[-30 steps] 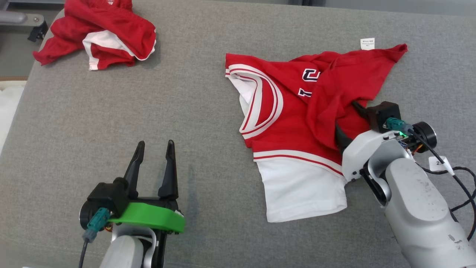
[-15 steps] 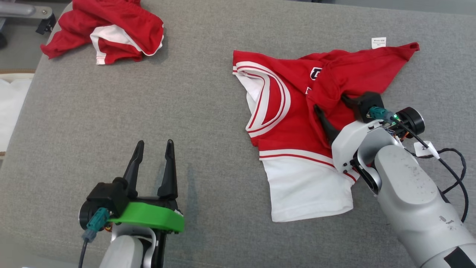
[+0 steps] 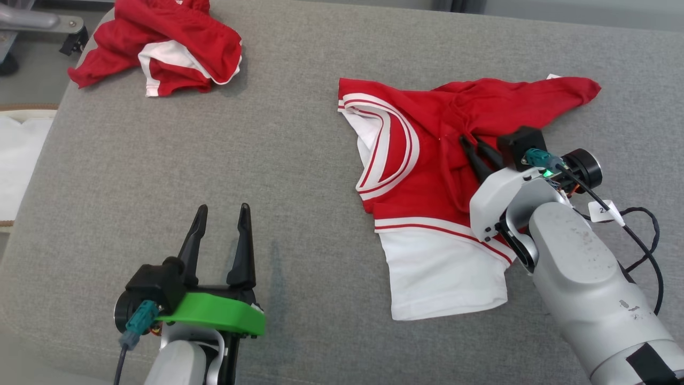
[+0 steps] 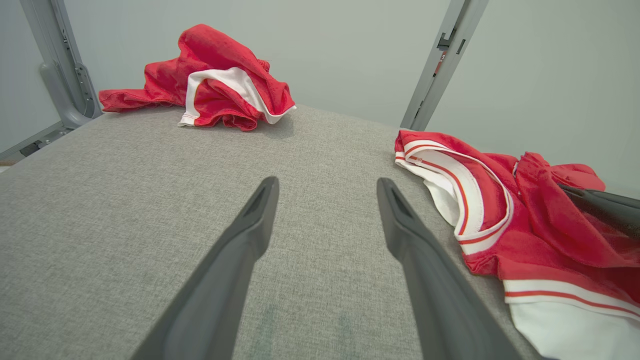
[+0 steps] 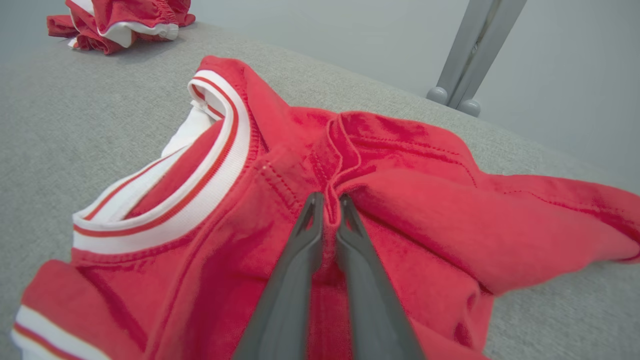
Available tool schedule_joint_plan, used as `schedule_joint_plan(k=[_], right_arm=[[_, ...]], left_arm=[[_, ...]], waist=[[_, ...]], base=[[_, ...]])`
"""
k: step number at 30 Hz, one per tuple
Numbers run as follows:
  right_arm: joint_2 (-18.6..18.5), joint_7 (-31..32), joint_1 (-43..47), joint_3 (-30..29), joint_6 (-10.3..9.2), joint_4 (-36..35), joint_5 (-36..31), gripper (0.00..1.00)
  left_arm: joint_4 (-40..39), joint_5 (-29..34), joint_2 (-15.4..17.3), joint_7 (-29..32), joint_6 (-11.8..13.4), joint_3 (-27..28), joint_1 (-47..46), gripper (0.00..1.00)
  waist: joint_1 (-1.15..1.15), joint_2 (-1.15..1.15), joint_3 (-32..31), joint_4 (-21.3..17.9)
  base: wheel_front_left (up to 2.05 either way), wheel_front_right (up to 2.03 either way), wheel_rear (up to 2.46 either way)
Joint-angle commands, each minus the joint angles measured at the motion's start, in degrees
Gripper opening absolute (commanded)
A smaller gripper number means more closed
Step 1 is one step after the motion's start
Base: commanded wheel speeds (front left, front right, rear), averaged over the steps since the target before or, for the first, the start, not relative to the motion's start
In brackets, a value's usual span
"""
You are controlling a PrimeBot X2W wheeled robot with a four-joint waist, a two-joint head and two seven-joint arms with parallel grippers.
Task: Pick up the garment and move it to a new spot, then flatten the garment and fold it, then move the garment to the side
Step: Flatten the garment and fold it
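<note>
The garment (image 3: 417, 176), a red jersey with white trim and a white sleeve, lies crumpled on the right half of the grey padded surface (image 3: 278, 139). My right gripper (image 3: 471, 142) rests on its middle, jaws shut on a raised fold of red cloth, seen close in the right wrist view (image 5: 330, 199) with the garment (image 5: 425, 210) bunched around the tips. My left gripper (image 3: 223, 208) stands open at the lower left, nothing between its fingers (image 4: 327, 182). The left wrist view has the garment (image 4: 500, 220) to its right, with a right finger (image 4: 600, 205) lying on it.
A second red and white garment (image 3: 165, 48) lies bunched at the far left corner (image 4: 220, 85). Grey metal frame posts (image 4: 440, 60) stand behind the surface. White cloth (image 3: 16, 160) lies past the left edge. A black cable (image 3: 641, 240) loops by the right arm.
My right gripper has gone from open to shut, pinching a fold of the garment; the cloth has bunched up and covers the lettering. The head camera shifted slightly. The left arm is still.
</note>
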Motion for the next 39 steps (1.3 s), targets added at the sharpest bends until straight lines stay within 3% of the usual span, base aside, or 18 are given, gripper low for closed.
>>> schedule_joint_plan(k=[1, 11, 19, 27, 28, 29, 39], right_arm=[[0.09, -0.66, 0.46, -0.56, -0.06, 0.12, -0.32, 0.00], [-0.59, -4.27, 3.20, -8.53, -0.06, -2.86, -0.99, 0.00], [-2.72, -4.30, 12.33, -19.53, -0.06, -10.39, -0.17, 0.00], [-0.86, -5.03, 21.30, -27.99, -0.07, -15.42, -0.89, 0.00], [-0.56, -5.26, 21.96, -28.59, -0.07, -15.78, -1.12, 0.35], [-0.10, -5.34, 22.90, -29.13, -0.07, -16.26, -1.31, 1.00], [1.44, -6.60, 29.54, -36.23, -0.06, -21.54, -2.70, 1.00]], left_arm=[[0.18, 0.43, 0.18, -0.19, 0.05, 0.31, 0.53, 1.00], [0.57, 1.67, 0.18, -0.19, -0.50, 0.61, 2.01, 1.00], [0.69, 2.39, 0.19, -0.18, -0.97, 1.29, 2.46, 1.00], [0.95, 3.06, 0.19, -0.19, -1.31, 1.31, 1.59, 1.00], [1.07, 3.22, 0.18, -0.19, -1.37, 1.18, 1.48, 1.00], [1.23, 3.23, 0.19, -0.19, -1.48, 1.05, 1.34, 1.00], [2.11, 3.22, 0.19, -0.18, -1.76, 0.46, 1.27, 1.00]], waist=[[0.00, 0.00, -0.39, -0.41], [0.00, 0.00, -2.88, -3.44], [0.00, 0.00, -3.78, -7.20], [0.00, 0.00, -3.38, -10.48], [0.00, 0.00, -3.43, -10.76], [0.00, 0.00, -3.51, -11.04], [0.00, 0.00, -5.01, -12.99]], base=[[0.00, 0.00, 0.00], [0.00, 0.00, 0.00], [0.00, 0.00, 0.00], [0.00, 0.00, 0.00], [0.00, 0.00, 0.00], [0.00, 0.00, 0.00], [0.00, 0.00, 0.00]])
